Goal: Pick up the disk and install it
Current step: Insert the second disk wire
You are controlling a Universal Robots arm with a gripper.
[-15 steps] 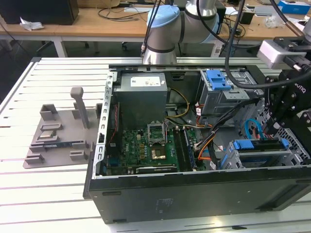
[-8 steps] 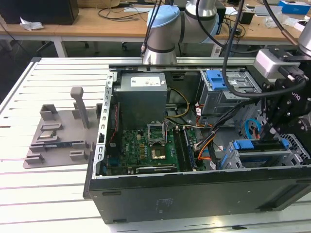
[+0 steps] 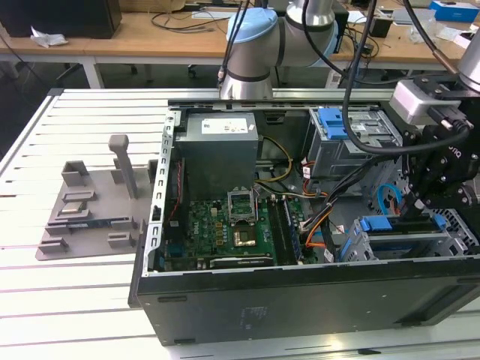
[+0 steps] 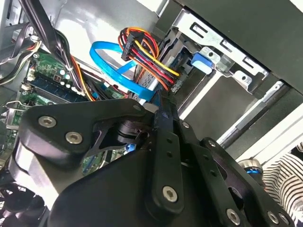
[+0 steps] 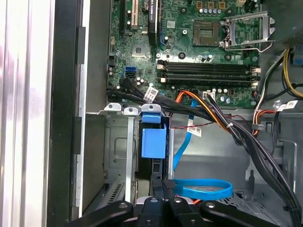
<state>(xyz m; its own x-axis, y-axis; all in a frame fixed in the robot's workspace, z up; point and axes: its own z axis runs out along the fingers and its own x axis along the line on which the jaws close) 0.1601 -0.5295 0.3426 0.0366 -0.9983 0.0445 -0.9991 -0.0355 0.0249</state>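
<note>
The disk (image 3: 409, 238) sits on edge in the lower drive cage (image 3: 450, 244) at the exterior view's right; its blue side rail shows and its label is hidden. My black gripper (image 3: 420, 211) hangs right over that cage. In the first wrist view its fingers (image 5: 156, 188) lie pressed together, the gripper (image 5: 163, 185) shut just behind the disk's blue end piece (image 5: 154, 141). In the second wrist view the gripper (image 4: 163, 101) points at the cage past a bundle of coloured cables (image 4: 142, 47). I cannot tell whether the fingertips touch the disk.
The open computer case (image 3: 225, 300) holds a green motherboard (image 3: 217, 229), a grey power supply (image 3: 219, 146) and a second cage with a blue latch (image 3: 334, 124). A blue data cable (image 5: 203, 188) loops beside the fingers. A grey parts tray (image 3: 90, 210) lies on the exterior view's left.
</note>
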